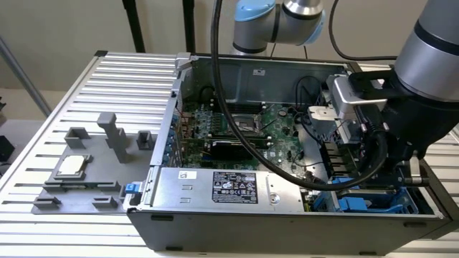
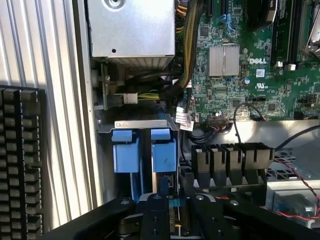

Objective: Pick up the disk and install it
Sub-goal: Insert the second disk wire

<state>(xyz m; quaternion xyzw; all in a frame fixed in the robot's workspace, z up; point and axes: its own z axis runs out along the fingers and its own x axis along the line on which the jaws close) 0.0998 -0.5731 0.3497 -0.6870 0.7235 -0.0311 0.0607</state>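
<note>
In the wrist view my gripper (image 2: 175, 212) reaches down into the blue plastic drive cage (image 2: 125, 150) in a corner of the open computer case (image 1: 165, 161). Its dark fingers (image 2: 152, 220) are open around a thin upright slab seen edge-on. That slab is the disk (image 2: 164, 152), showing its blue carrier end and a strip of green board between the fingers. It stands in the cage slot beside a second blue carrier tab. In the exterior view the arm's wrist (image 1: 429, 118) hangs over the blue drive cage (image 1: 358, 204), and the fingers are hidden behind it.
The grey power supply (image 1: 222, 185) lies next to the cage. Beyond them are the motherboard (image 1: 244, 129) and black cables (image 2: 150, 77). A grey fixture plate with a small silver CPU chip (image 1: 72, 165) sits at the exterior view's left. A black keyboard (image 2: 20, 160) lies outside the case.
</note>
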